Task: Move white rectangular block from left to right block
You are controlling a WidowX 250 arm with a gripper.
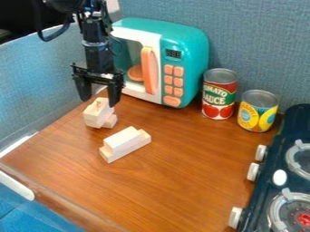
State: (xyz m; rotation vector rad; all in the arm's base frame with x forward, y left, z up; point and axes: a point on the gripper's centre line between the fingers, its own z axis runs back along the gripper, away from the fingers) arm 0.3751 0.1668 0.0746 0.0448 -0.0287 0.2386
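Note:
My gripper (100, 99) hangs open at the upper left, its two fingers spread apart above the left blocks, with nothing seen between them. Below it, a pale rectangular block (95, 112) lies on top of another pale block (111, 121) that sticks out at its right side. To the right and nearer the camera is a second stack: a shorter pale block (122, 138) rests on a longer one (128, 150), both lying at a slant on the wooden table (176, 181).
A teal toy microwave (196, 59) stands behind the blocks. Beside it are a tomato sauce can (219, 94) and a yellow-labelled can (258, 111). A dark toy stove (266, 181) lies along the right edge. Blue-grey walls (42, 86) border the left and back.

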